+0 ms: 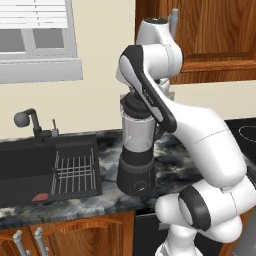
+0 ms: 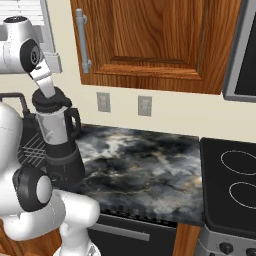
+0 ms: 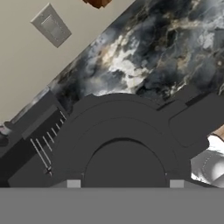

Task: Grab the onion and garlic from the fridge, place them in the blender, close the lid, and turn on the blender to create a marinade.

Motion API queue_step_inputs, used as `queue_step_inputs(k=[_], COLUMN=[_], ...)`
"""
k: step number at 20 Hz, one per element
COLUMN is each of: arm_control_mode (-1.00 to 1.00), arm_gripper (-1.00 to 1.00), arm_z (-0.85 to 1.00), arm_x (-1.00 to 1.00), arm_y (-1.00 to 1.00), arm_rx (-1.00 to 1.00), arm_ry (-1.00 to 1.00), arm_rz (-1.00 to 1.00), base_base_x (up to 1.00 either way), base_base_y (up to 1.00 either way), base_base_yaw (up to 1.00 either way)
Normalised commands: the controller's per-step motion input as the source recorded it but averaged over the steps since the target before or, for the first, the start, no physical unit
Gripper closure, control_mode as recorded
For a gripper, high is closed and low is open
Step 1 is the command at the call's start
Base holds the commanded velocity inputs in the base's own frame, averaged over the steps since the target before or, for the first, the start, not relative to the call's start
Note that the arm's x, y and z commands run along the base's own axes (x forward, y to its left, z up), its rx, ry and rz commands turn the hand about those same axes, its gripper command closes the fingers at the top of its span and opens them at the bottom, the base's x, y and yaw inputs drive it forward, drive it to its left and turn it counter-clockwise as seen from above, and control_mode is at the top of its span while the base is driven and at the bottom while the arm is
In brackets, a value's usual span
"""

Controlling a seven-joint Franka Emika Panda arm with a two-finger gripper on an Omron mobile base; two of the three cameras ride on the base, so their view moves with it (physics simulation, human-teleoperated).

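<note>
Blender (image 1: pixel 136 150): clear tapered jar, black base with front knob — at the counter's (image 2: pixel 150 165) front edge, beside the sink (image 1: pixel 30 165).
Lid (image 3: pixel 124 153): black, domed, tilted at the jar's mouth, not yet seated.
Gripper (image 1: pixel 134 96): directly over the lid — jaw state cannot be told.

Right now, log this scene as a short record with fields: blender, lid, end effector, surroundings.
blender: clear jar on black base, upright on the dark marble counter, right of the sink
lid: black cap askew at the jar's rim, not yet seated
end effector: directly above the lid, pointing down at it; fingertips hidden, so contact cannot be told
surroundings: dish rack in the sink, wall outlets, stove top to the right
</note>
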Motion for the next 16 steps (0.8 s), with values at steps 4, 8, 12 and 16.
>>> queue_step_inputs(k=[4, 8, 12, 16], arm_control_mode=[-1.0, -1.0, -1.0, -1.0], arm_gripper=[1.0, 1.0, 1.0, 1.0], arm_z=[-0.08, -0.16, -0.08, -0.04], arm_x=[0.06, 0.01, 0.0, 0.01], arm_y=[0.13, 0.11, 0.02, 0.0], arm_rx=[0.0, -0.01, -0.03, -0.06], arm_ry=[0.1, 0.09, 0.02, -0.02], arm_rz=[0.0, 0.0, 0.0, 0.0], base_base_x=[0.0, 0.0, 0.0, 0.0], base_base_y=[0.0, 0.0, 0.0, 0.0], base_base_yaw=[0.0, 0.0, 0.0, 0.0])
